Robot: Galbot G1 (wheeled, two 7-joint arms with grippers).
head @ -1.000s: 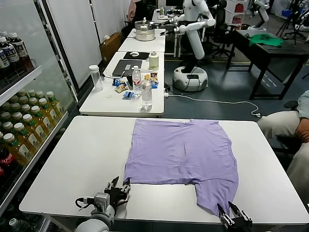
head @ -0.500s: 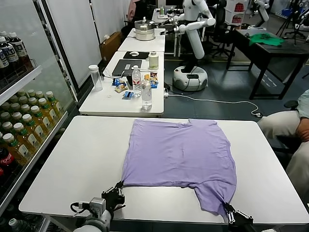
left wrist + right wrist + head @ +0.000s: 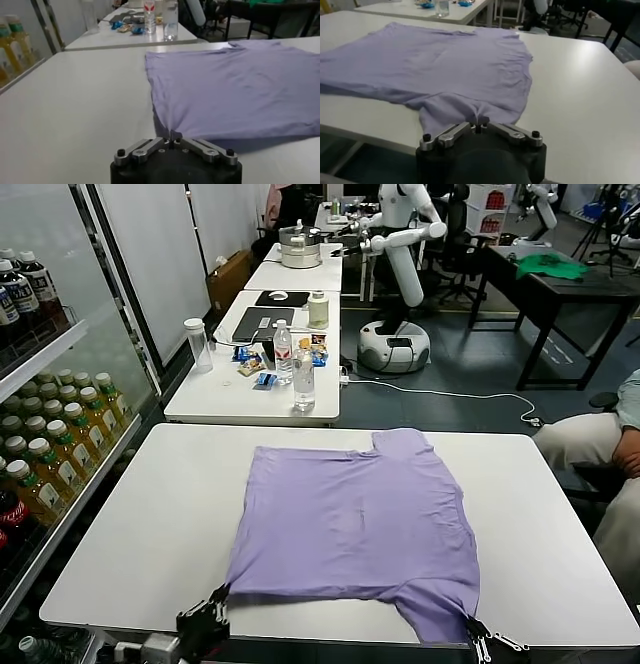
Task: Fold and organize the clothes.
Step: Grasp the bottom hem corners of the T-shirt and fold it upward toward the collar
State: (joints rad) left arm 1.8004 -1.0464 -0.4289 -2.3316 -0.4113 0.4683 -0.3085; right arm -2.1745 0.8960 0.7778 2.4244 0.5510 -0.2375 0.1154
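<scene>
Hands, two, left point(image 3: 171, 144) and right point(image 3: 480, 123), each pinched tight on one lavender T-shirt point(image 3: 350, 524)'s near edge.

You've got the lavender T-shirt point(image 3: 352, 529) flat, plain side up, slightly skewed; near corners pinched in left gripper point(image 3: 170, 142) and right gripper point(image 3: 479, 125), probably hem and sleeve.

white table point(image 3: 150, 514), drinks fridge point(image 3: 40, 434), water bottles point(image 3: 303, 379)
</scene>
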